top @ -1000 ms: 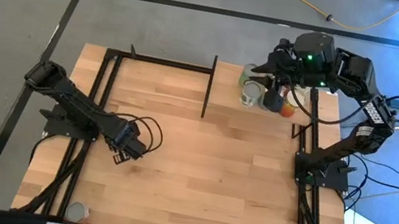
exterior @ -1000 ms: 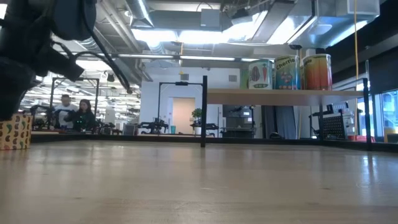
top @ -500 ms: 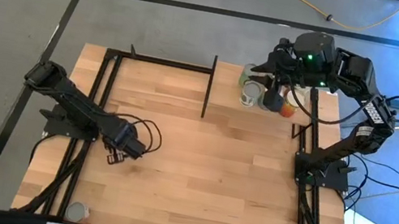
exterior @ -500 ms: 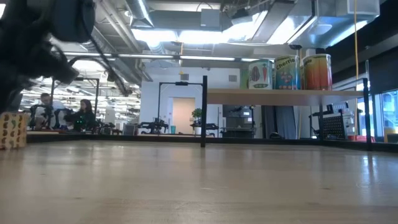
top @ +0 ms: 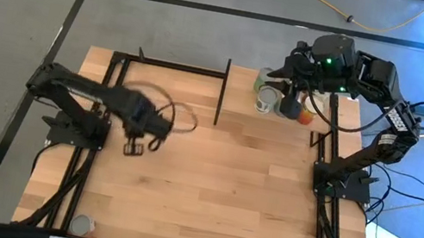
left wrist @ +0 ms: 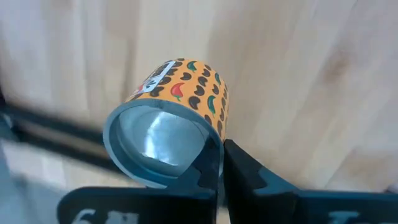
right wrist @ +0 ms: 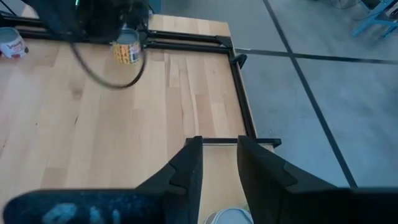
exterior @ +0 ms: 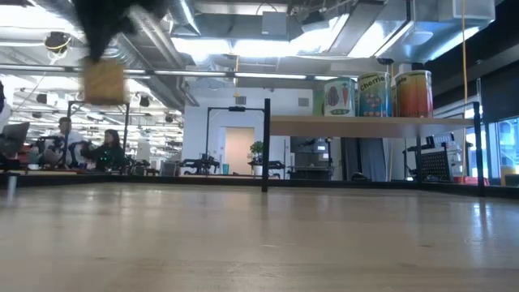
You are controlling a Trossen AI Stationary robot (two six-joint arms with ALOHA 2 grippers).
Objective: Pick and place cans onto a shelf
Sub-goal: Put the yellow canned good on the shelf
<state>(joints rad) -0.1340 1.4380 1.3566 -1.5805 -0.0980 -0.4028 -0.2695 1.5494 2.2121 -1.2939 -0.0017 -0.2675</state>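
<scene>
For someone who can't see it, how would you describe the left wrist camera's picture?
An orange can printed with small beans and chili peppers is held between the left gripper's dark fingers, its silvery end facing the camera. Behind it lies a blurred light-wood tabletop.

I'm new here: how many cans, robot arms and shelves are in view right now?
Cans: 6. These are the carrot-label can, green can behind it, middle can and orange-yellow can on the shelf, the patterned can in the left gripper, and the loose can on the table.
Robot arms: 2. These are the left arm and right arm.
Shelf: 1
Total: 9
</scene>
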